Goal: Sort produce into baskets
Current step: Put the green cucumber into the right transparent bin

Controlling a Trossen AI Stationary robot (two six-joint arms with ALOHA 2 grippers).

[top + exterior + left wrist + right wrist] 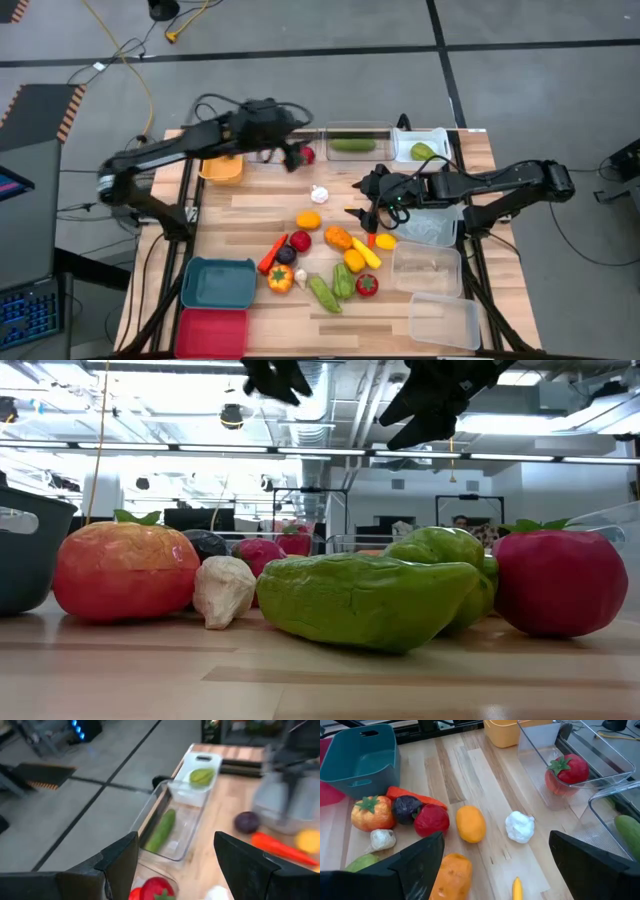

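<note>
My left gripper (296,155) hangs with fingers apart over the clear bin (565,767) holding the red tomato (567,770); my right gripper (368,212), spread wide, hovers above the produce pile (335,262); descending carelessly could scatter neighbouring pieces.

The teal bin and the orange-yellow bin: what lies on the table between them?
In the right wrist view, only bare wood lies between the teal bin and the orange-yellow bin. The high view shows the same stretch bare.
</note>
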